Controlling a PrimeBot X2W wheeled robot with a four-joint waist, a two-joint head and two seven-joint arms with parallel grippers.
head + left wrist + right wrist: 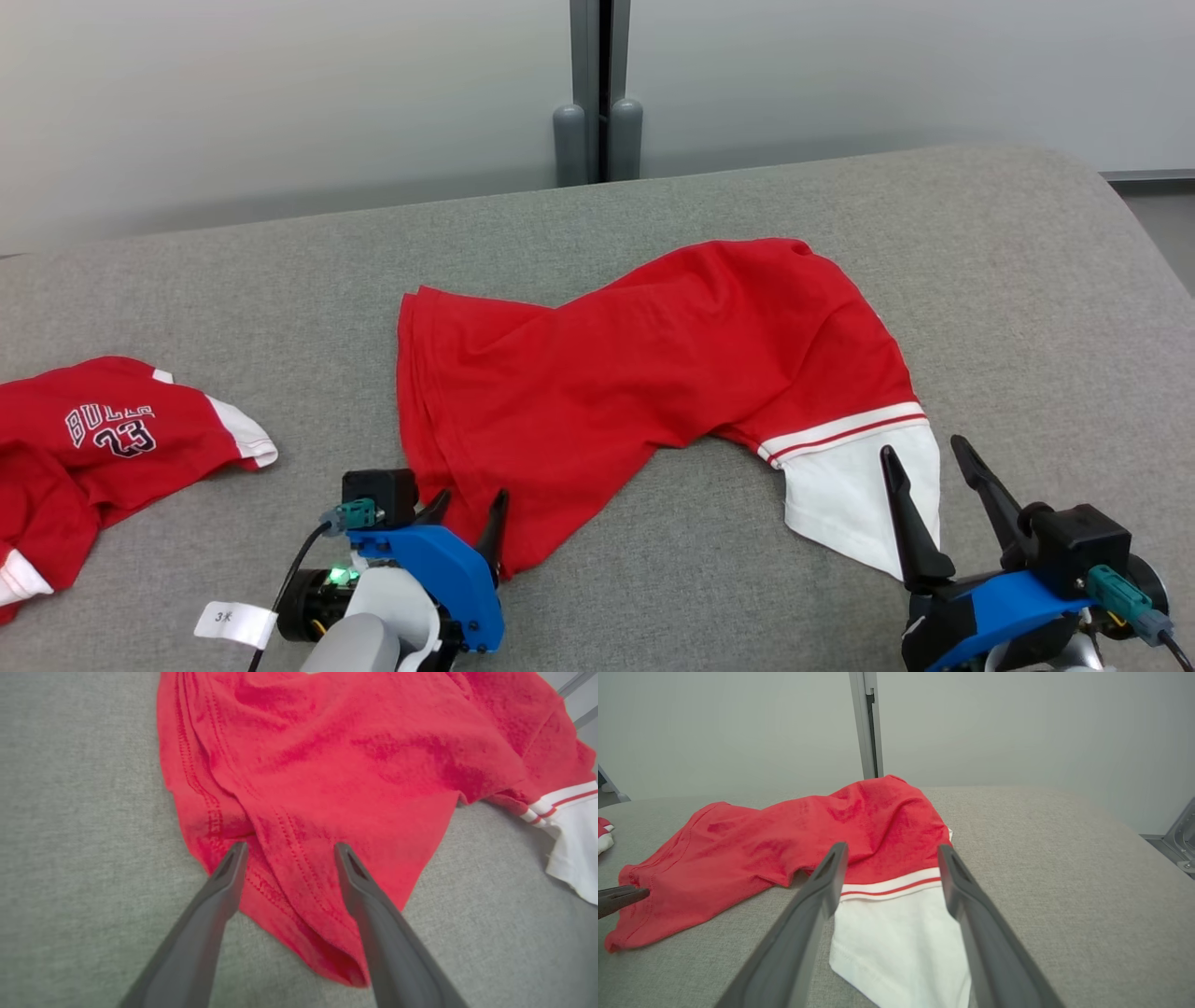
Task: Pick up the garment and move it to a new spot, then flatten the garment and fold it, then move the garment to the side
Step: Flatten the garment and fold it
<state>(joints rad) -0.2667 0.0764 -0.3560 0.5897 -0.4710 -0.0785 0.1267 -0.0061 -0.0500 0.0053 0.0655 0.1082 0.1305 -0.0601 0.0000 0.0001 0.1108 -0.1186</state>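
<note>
1. While hovering low over the grey tabletop [233, 271], holds both dark fingers wide apart at the left end effector [470, 499], clamping nothing.
2. Straddles stitched hem folds at the near red corner of the garment [653, 355] there, between the two fingertips [231, 868] in the left wrist view; cannot tell whether touching the cloth or just above it.
3. Holds fingers equally far apart at the right end effector [923, 448], likewise gripping nothing.
4. Points those fingers over the white sleeve [840, 504], with its red-and-white striped band [887, 884] just beyond the tips in the right wrist view.
5. Shows the garment rumpled and unfolded, lying on the tabletop from just ahead of the left end effector across to just ahead of the right one, and bunched highest beyond and slightly left of the right end effector.
6. Shows a second red garment [103, 429], printed BULLS 23, well to the left of the left end effector and apart from the first.
7. Shows a pale wall [280, 93] and a grey post [597, 93] far beyond both end effectors.
</note>
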